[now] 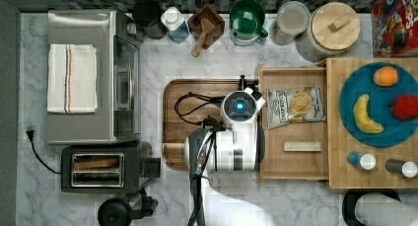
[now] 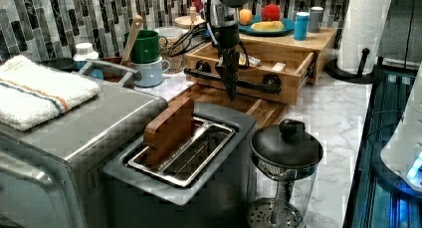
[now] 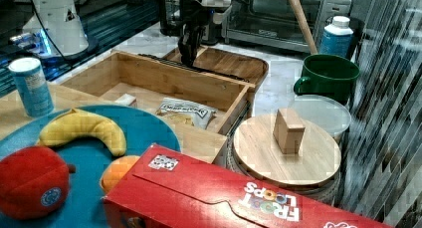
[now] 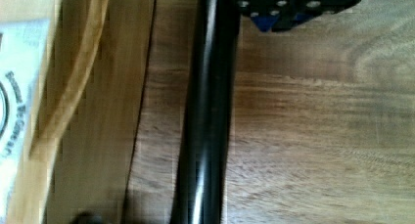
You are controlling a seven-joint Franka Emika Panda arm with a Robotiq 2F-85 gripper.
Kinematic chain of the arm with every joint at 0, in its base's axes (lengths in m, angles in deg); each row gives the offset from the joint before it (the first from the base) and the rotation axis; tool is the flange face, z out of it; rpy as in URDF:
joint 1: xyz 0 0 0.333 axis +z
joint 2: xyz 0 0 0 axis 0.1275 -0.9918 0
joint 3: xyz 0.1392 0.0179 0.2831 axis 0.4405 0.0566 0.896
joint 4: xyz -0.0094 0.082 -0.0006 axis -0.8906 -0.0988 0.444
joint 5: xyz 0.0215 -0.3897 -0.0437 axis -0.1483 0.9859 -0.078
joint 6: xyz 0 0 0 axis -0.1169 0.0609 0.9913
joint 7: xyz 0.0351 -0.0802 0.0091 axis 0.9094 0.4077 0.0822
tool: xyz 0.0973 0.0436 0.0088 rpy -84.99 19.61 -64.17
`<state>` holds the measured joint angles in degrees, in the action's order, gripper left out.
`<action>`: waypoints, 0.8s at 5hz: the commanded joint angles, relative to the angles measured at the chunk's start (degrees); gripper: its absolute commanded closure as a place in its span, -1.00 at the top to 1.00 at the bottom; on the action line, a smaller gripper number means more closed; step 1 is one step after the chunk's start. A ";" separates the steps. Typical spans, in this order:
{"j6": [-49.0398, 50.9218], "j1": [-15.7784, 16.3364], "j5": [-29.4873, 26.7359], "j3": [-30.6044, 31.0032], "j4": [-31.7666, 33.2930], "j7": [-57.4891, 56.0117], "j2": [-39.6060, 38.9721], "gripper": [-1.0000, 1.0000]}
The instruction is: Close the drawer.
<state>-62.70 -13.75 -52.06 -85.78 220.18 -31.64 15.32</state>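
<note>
Drawer (image 1: 296,132) stands pulled out of the light wood cabinet (image 1: 340,152) toward the top view's left, its long side running up and down that picture, its front over the dark brown board (image 1: 177,127). Inside lie a snack packet (image 1: 295,106) and a small pale block (image 1: 302,146).

The top view hides the drawer front under the arm's wrist. The left view shows that front plainly: a black bar handle (image 2: 234,81) across it on two round mounts, with the gripper (image 2: 232,91) hanging upright right at the bar's middle. The right view shows the gripper (image 3: 188,56) at the far side of the front panel, above the board. The wrist view has the bar (image 4: 205,106) running lengthwise, close up, beside the wooden front.

Fingers: nearly shut; cannot tell whether they grasp the bar.

The drawer's rear end meets the cabinet edge. Bare marble counter (image 1: 153,68) lies beyond the board toward the oven (image 1: 91,75).
</note>
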 commanded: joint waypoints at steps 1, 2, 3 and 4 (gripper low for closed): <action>1.01 -6.87 -0.37 -5.18 -9.38 -13.05 -2.04 -1.00; 0.17 -8.84 -1.92 -7.54 -10.62 -16.28 -3.10 -1.00; -1.76 -11.95 -2.44 -9.09 -11.18 -19.03 -3.01 -1.00; -5.33 -15.11 -3.60 -10.69 -13.25 -23.85 -4.96 -1.00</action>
<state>-62.95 -21.90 -53.78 -90.68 216.15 -47.98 12.91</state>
